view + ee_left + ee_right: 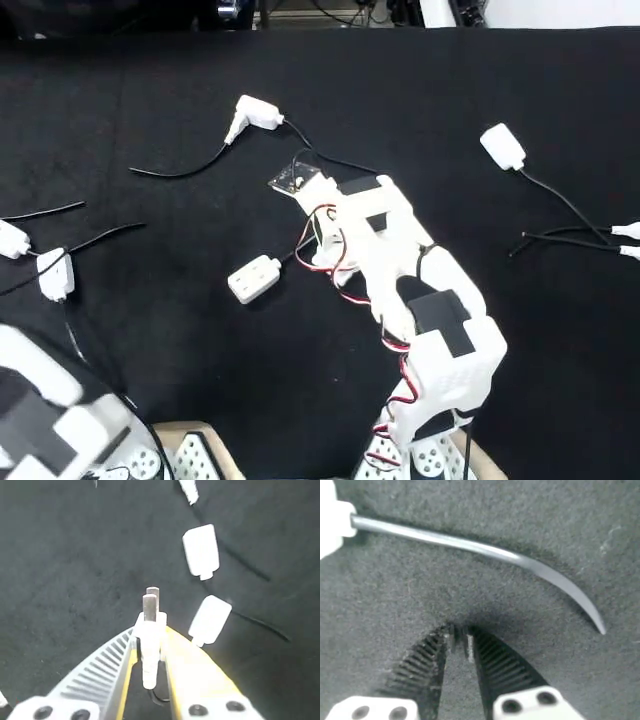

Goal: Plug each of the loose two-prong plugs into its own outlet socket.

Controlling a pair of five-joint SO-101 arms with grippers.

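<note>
- The left tool (150, 630) clamps a white two-prong plug (149, 622) between its fingers, metal prongs pointing straight ahead over the black counter (75, 555).
- Two white cord-end connectors lie on the cloth ahead of that tool and off to one side. One (210, 619) is just past the prongs and the other (201, 550) is farther on.
- The right tool (461, 642) sits down at the cloth with its fingers drawn narrow and the tips almost meeting. Whether they pinch anything cannot be told.
- A black cable (485, 550) crosses just ahead of those tips, one end lying free.
- From the high view, a white outlet socket (253, 279) lies just left of the right tool's fingers. A white corded plug body (257, 111) rests well beyond the tip.
</note>
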